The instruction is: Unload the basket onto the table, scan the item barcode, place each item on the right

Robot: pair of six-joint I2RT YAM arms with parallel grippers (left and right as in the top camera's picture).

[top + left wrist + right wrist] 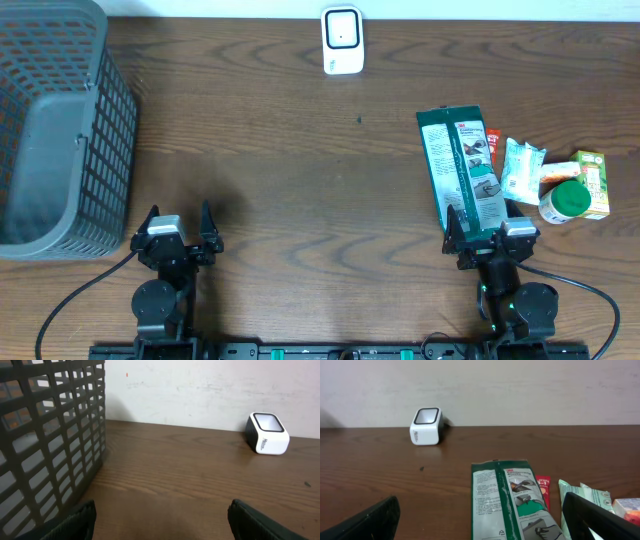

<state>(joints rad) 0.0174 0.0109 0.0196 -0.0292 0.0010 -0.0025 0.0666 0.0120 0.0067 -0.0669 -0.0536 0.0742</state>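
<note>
Overhead: green package (462, 160) lies partly between the wide-spread right hand (480, 216).

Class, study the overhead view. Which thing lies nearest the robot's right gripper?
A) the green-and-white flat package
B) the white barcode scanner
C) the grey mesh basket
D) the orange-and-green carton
A: the green-and-white flat package stretches down the table until its near end lies just in front of the open right gripper, and the right wrist view shows it lying between the fingers' line of sight.
</note>
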